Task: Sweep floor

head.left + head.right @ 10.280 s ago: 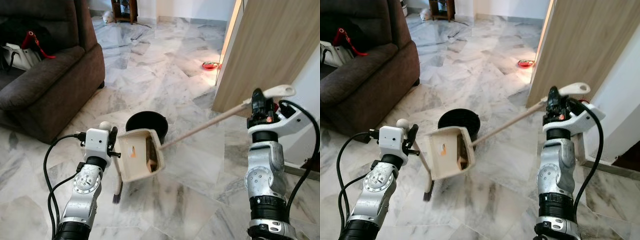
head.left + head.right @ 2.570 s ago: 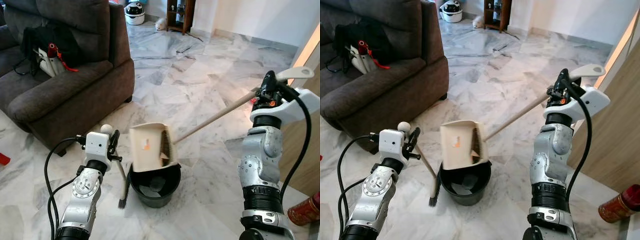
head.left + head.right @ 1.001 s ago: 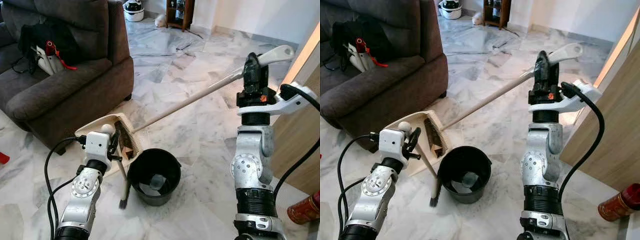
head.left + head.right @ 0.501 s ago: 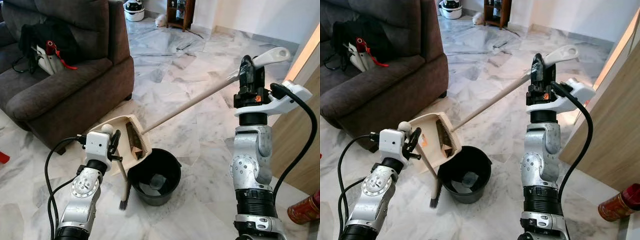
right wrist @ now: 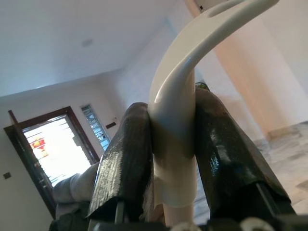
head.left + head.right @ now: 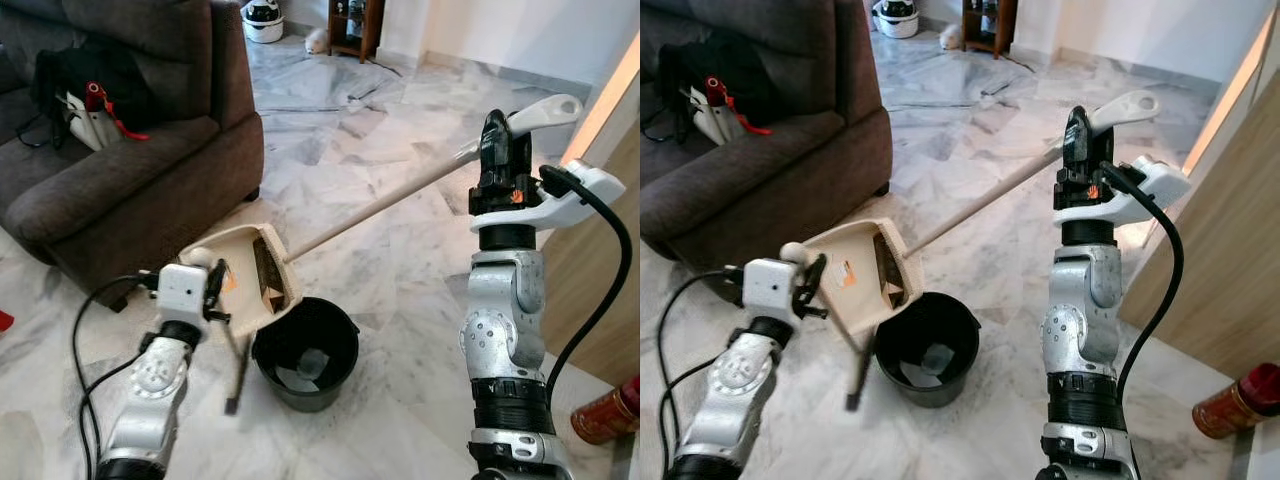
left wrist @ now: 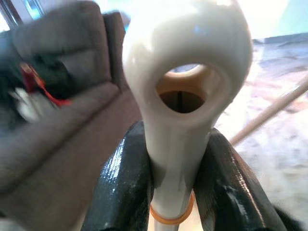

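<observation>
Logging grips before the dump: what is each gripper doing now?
Left gripper: shut on the broom handle.
Right gripper: shut on the dustpan handle, dustpan tilted beside the bucket.

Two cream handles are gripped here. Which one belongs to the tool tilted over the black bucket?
The dustpan's long handle, held by the right gripper. The left gripper holds the short brush beside the bucket.

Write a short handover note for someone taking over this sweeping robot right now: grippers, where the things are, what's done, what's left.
Left gripper: shut on the brush handle, brush hanging beside the black bucket.
Right gripper: shut on the dustpan handle, held high.
Dustpan: tilted at the bucket's rim, debris still inside it.
Done: some rubbish lies in the bucket.
Left: tip the dustpan further to empty it, then probably continue sweeping the marble floor.
</observation>
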Robot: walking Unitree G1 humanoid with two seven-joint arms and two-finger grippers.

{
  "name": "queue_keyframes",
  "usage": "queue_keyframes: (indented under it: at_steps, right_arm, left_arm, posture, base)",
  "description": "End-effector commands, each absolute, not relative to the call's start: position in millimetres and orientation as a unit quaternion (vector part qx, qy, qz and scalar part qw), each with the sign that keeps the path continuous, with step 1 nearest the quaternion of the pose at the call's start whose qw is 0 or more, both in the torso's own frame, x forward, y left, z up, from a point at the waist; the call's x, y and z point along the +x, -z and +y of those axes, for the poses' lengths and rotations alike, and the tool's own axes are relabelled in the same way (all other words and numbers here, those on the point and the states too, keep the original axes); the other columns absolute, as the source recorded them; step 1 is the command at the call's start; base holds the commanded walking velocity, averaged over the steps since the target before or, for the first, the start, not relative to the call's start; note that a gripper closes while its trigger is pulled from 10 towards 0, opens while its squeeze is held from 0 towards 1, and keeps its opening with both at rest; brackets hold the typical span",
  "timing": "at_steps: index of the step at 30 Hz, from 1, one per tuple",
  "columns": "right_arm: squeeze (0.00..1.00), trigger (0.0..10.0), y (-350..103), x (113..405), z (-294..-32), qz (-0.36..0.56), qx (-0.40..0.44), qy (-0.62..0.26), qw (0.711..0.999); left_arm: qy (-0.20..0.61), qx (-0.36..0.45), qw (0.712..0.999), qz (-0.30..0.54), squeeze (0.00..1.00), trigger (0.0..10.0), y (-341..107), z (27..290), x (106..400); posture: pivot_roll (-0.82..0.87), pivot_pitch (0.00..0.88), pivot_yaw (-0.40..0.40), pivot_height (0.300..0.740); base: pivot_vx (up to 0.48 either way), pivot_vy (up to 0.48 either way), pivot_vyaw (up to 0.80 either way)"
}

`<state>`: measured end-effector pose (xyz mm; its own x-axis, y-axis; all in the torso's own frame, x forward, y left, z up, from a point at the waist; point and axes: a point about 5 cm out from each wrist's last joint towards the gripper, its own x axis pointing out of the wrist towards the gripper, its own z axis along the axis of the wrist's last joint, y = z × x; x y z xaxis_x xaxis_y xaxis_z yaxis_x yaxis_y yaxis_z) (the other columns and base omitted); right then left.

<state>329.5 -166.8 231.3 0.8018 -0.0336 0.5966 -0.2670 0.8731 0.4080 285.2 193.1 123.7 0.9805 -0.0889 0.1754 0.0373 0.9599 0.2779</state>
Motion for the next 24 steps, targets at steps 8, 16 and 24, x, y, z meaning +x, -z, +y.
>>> queue_keyframes:
  at_steps: [8,16,24]
  right_arm:
    - [0.0,10.0,-241.6,328.6,-165.0,-0.329,0.242,-0.069,0.91]
    - [0.0,10.0,-247.2,325.3,-162.6,-0.35,0.261,-0.083,0.896]
    - [0.0,10.0,-259.0,318.7,-150.5,-0.376,0.264,-0.138,0.877]
  left_arm:
    - [0.03,0.167,0.977,-0.128,0.0,10.0,-137.1,190.4,269.5]
    - [0.022,0.184,0.975,-0.125,0.0,10.0,-140.1,191.3,267.1]
    - [0.035,0.172,0.978,-0.117,0.0,10.0,-137.4,186.0,266.7]
  posture:
    - [0.1,0.073,0.006,0.74]
    - [0.1,0.075,0.007,0.74]
    - [0.1,0.077,0.009,0.74]
  base:
    - [0.0,0.0,0.0]
    - [0.0,0.0,0.0]
    - [0.0,0.0,0.0]
